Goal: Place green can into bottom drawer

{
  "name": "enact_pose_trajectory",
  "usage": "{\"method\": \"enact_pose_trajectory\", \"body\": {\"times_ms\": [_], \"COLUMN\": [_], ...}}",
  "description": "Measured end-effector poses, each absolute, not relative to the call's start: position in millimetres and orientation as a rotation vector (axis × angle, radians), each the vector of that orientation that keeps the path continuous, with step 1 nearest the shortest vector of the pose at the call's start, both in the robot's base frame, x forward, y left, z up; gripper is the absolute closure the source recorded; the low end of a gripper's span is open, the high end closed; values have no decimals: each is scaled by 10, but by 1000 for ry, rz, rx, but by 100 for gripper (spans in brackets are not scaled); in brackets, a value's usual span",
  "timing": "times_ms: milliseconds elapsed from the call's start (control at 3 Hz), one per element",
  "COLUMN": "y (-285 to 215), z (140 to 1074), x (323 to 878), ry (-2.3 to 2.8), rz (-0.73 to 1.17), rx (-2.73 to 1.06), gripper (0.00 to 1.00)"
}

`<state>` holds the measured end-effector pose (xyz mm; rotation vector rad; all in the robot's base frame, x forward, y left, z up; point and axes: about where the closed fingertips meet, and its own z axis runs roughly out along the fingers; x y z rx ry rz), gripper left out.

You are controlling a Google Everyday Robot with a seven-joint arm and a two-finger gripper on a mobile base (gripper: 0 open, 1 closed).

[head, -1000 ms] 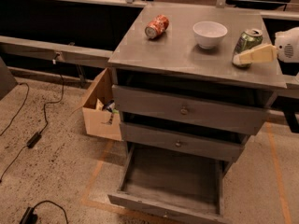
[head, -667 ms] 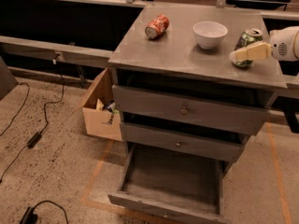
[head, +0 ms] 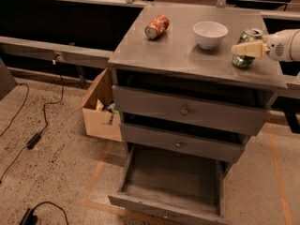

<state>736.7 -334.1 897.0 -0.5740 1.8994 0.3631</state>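
Note:
The green can (head: 244, 62) stands upright at the right end of the grey cabinet top (head: 173, 50). My gripper (head: 240, 49) reaches in from the right at can height, and its cream tip crosses the front of the can. The bottom drawer (head: 161, 209) is pulled out towards the camera below the two shut upper drawers, and its tray looks empty.
A white bowl (head: 210, 33) stands just left of the green can. A red-orange can (head: 156, 26) lies on its side further left. An open cardboard box (head: 99, 108) sits on the floor left of the cabinet. Black cables (head: 33, 139) run over the floor at the left.
My gripper has moved left along the cabinet top and its tip now overlaps the green can. The can, bowl and drawers have not moved.

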Motion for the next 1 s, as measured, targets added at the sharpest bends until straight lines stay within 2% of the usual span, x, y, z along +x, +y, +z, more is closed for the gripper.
{"method": "enact_pose_trajectory", "body": {"times_ms": [333, 667, 1000], "y": [-3326, -3057, -2817], "z": [9001, 9382, 9727], "x": [7318, 6992, 6422], "ry": [1877, 1856, 1870], "rz": [447, 609, 757], "rx": [-576, -613, -699], "gripper": [62, 87, 100]}}
